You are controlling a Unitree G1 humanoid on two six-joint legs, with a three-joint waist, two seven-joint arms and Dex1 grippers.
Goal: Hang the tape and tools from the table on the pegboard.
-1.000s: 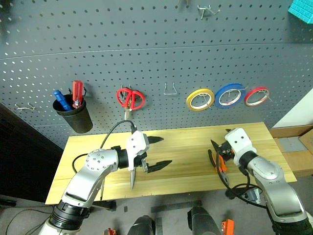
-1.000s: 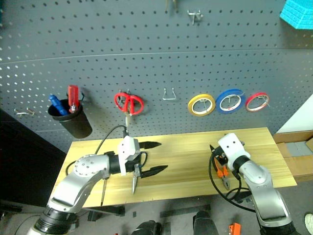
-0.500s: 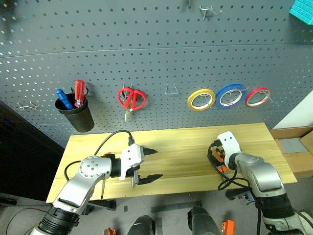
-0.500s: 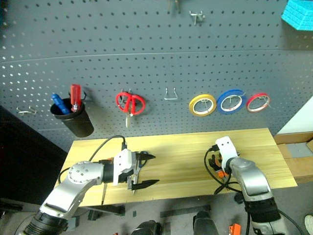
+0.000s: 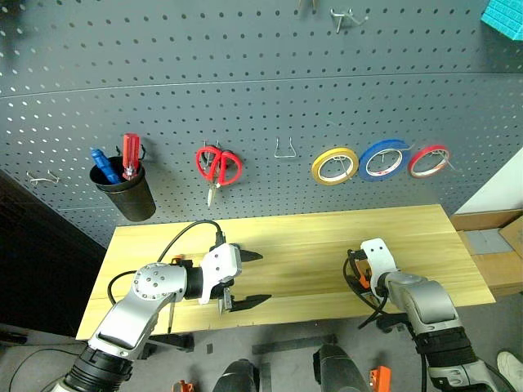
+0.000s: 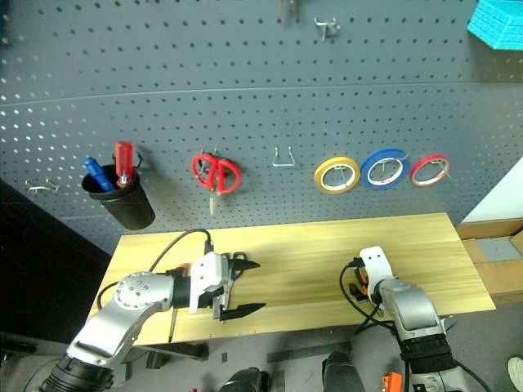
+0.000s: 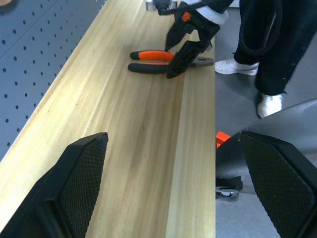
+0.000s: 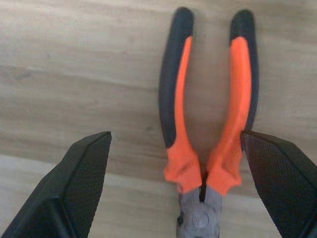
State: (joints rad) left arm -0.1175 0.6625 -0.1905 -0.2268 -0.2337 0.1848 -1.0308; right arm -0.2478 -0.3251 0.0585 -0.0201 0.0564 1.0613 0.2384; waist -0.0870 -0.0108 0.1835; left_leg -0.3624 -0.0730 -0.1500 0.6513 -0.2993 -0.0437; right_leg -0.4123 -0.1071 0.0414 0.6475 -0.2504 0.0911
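The right pincer [image 8: 176, 188] has dropped low over the pliers [image 8: 208, 124] on the bench [image 5: 310, 237], its fingers wide apart around the handles. It looks ready to grab them. The left pincer [image 5: 249, 279] waits with its fingers apart, holding nothing.

Head pair: from above, facing forward and down at the pale yellow wooden plank table [image 5: 327, 237], farther off than the wrist views; both share it.
Left wrist: low, looking along the table toward the orange-and-black-handled pliers [image 7: 158, 60].
Right wrist: close above those pliers, facing down.
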